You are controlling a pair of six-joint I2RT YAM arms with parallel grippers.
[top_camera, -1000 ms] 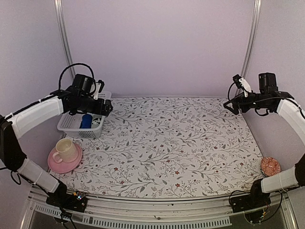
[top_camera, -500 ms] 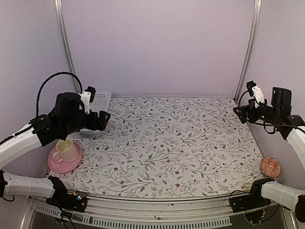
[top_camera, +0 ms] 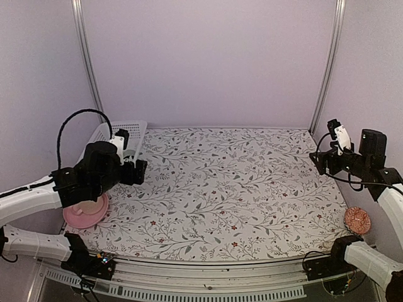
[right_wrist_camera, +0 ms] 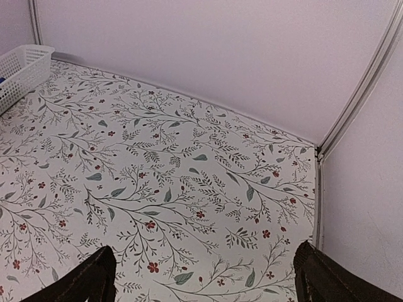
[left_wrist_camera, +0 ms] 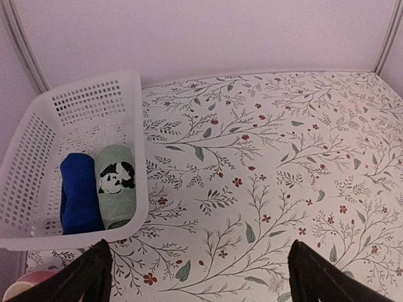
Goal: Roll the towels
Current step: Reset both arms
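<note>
We see a table (top_camera: 220, 189) covered in a white cloth printed with leafy sprigs and small red flowers. It fills the middle and lower part of the top view, with plain pale walls behind it.

The left arm (top_camera: 38, 195) reaches in from the lower left of that view, and the right arm (top_camera: 378, 179) comes in along the right edge. Both are held above the cloth.

A white perforated plastic basket (left_wrist_camera: 38, 145) stands in the far left corner of the table. In the left wrist view it sits at the left of the frame.

Both towels lie inside the basket, each rolled up, side by side and touching. The blue towel (left_wrist_camera: 80, 192) is on the left. The sage-green towel (left_wrist_camera: 117, 185) is on the right, against the basket's right wall, and shows a black-and-white printed patch on top.

The left gripper (left_wrist_camera: 201, 277) hangs over the cloth just right of the basket, its two fingers spread wide with nothing between them. The right gripper (right_wrist_camera: 204, 280) is likewise spread apart and empty, over the right side of the table.

A pink saucer (top_camera: 82, 214) peeks out beneath the left arm at the lower left of the top view. A small orange dish (top_camera: 357, 219) sits at the table's right edge.
</note>
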